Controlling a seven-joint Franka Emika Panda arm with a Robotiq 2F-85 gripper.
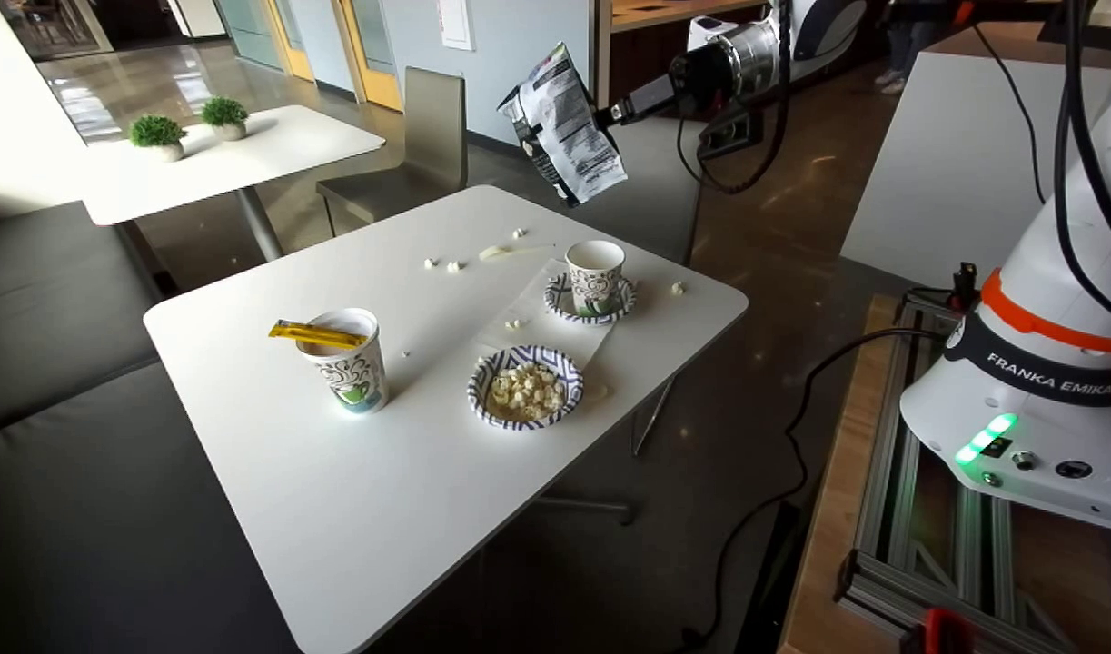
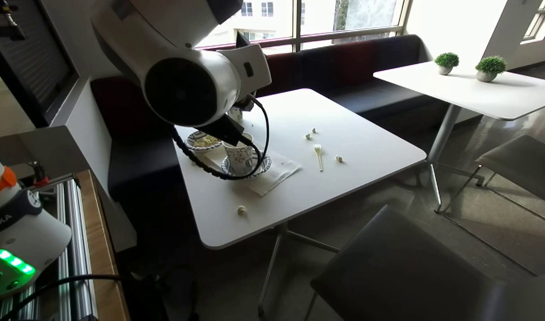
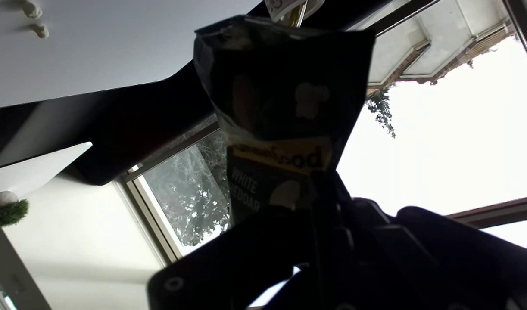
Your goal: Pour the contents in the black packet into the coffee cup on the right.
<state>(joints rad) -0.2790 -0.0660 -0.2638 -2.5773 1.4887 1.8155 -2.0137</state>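
My gripper (image 1: pixel 607 116) is shut on the black packet (image 1: pixel 569 136), a popcorn bag with a silvery printed back. It is held tilted in the air above the table's far side. In the wrist view the packet (image 3: pixel 285 99) shows its dark front with a yellow band, and its far end looks open. The gripper fingers (image 3: pixel 317 185) are dark there. The coffee cup (image 1: pixel 596 272) is white with a swirl pattern and stands upright on a patterned paper saucer (image 1: pixel 629 304). The packet is above and beyond the cup, apart from it. In an exterior view the arm hides the packet, while the cup (image 2: pixel 239 156) shows.
Another cup (image 1: pixel 351 377) holds a yellow packet (image 1: pixel 323 334). A patterned bowl (image 1: pixel 570 383) of popcorn stands near the coffee cup. A napkin (image 2: pixel 276 176), a fork (image 2: pixel 318 158) and several popcorn pieces (image 2: pixel 241 210) lie on the table (image 1: pixel 410 509). A chair (image 2: pixel 388 267) stands beside it.
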